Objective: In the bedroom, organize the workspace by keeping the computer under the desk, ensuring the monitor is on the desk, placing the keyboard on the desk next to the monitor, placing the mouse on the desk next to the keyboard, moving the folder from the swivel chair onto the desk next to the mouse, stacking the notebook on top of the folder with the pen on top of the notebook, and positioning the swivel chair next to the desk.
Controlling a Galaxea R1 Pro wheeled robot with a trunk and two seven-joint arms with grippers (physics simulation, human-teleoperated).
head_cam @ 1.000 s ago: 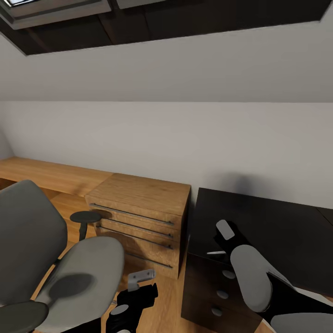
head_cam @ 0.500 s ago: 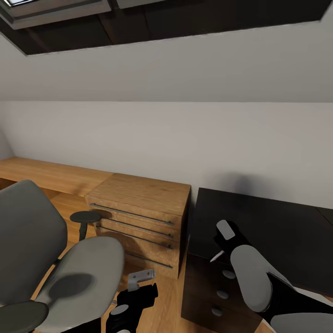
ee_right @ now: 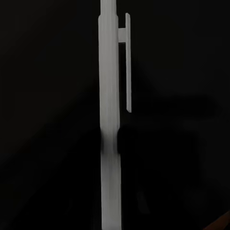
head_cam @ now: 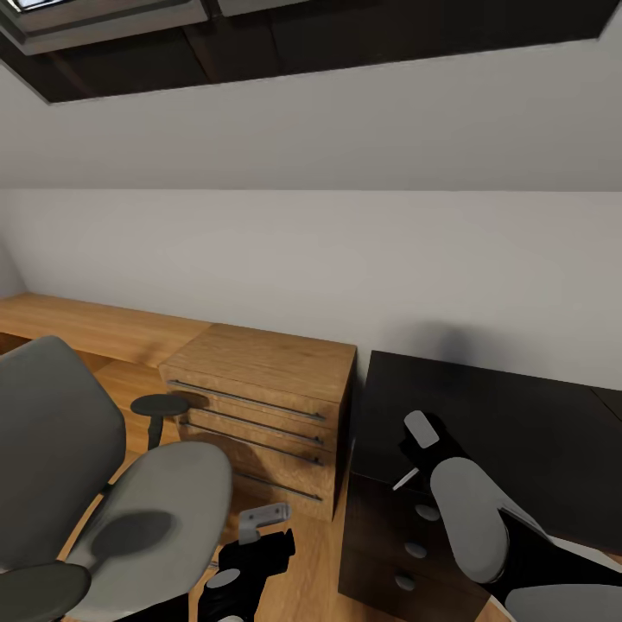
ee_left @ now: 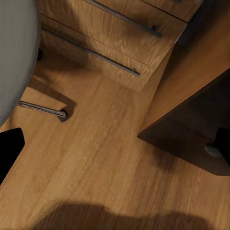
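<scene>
The white pen (head_cam: 404, 478) pokes out slanted from under my right arm, over the left front corner of the black desk (head_cam: 518, 432). In the right wrist view the pen (ee_right: 109, 86), clip outward, runs straight between dark fingers against the black top. My right gripper (head_cam: 413, 466) is shut on it. The grey swivel chair (head_cam: 155, 501) stands at the left with a bare seat. Low between chair and desk, my left gripper (head_cam: 250, 561) (ee_left: 115, 146) hangs open over the plank floor (ee_left: 96, 167).
A light wooden drawer chest (head_cam: 268, 389) stands between the chair and the desk's drawer unit (head_cam: 415, 544) with round knobs. A low wooden ledge (head_cam: 86, 324) runs along the grey wall. A chrome chair leg with a caster (ee_left: 45, 110) is near my left gripper.
The pen tipped from level to slanted between one second and half a second ago. Arms, chair and camera have stayed still.
</scene>
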